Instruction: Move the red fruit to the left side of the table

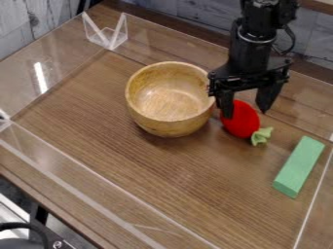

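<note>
The red fruit (240, 120) is a matte toy strawberry lying on the table (143, 185) right of centre, its light green cap (263, 136) pointing to the lower right. My gripper (244, 100) hangs straight down over it, open, with one black finger (221, 101) on the left of the fruit and the other finger on its right. The fingertips reach down around the top of the fruit; I cannot tell whether they touch it.
A wooden bowl (170, 97) stands just left of the fruit and gripper. A flat light-green block (301, 165) lies near the right edge. Low clear acrylic walls (104, 32) edge the tabletop.
</note>
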Controlling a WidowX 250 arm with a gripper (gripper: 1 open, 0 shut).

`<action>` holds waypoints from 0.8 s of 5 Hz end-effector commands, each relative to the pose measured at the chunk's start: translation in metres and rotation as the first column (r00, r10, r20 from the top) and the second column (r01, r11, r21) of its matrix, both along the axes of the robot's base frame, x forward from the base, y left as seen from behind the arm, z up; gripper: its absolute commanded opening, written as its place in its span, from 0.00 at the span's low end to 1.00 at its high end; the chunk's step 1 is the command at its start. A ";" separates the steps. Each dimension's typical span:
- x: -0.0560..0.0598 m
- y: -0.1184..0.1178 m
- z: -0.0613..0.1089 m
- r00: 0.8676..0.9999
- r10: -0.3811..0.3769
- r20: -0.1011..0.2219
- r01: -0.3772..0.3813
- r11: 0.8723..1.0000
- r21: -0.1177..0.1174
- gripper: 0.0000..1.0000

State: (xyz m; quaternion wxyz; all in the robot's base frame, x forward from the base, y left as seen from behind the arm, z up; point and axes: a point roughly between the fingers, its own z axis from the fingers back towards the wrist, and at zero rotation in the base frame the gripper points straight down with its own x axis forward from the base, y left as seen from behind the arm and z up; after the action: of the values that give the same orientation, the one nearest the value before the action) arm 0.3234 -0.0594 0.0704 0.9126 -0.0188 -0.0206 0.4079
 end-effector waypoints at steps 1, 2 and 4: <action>0.008 -0.005 0.011 0.998 0.000 0.065 0.000 1.000 -0.001 1.00; 0.006 -0.005 -0.001 0.999 0.010 0.052 -0.010 1.000 0.010 1.00; 0.008 -0.003 0.014 0.997 0.015 0.069 -0.013 1.000 -0.020 0.00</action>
State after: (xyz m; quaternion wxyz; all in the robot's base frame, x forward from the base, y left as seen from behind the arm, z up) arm 0.3217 -0.0637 0.0586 0.9125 -0.0181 -0.0136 0.4085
